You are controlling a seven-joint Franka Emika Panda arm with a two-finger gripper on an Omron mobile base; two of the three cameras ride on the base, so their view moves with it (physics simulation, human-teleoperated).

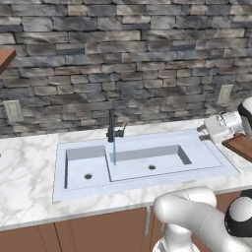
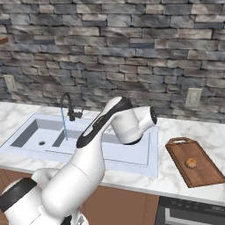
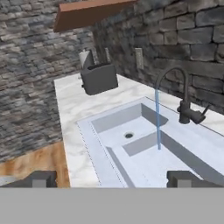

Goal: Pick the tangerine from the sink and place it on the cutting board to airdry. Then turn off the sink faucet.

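Observation:
The tangerine [image 2: 190,163] lies on the cutting board [image 2: 200,169], right of the sink [image 2: 132,156]. The black sink faucet [image 1: 112,129] stands behind the basins, and a thin blue water stream [image 1: 114,151] falls from it beside the divider. My gripper [image 3: 112,179] is open with nothing between its widely spread fingertips [image 3: 41,179]. It looks across the sink [image 3: 131,131] toward the sink faucet [image 3: 184,103] and its side lever [image 3: 201,114]. In the left base view my gripper [image 1: 207,130] hovers over the counter between the sink's right end and the cutting board [image 1: 242,145].
A dark toaster [image 3: 99,78] stands on the marble counter beyond the sink's far end, under a wooden shelf [image 3: 92,13]. Wall outlets [image 1: 13,110] [image 2: 194,96] sit in the stone wall. A stove edge [image 2: 189,213] lies below the board.

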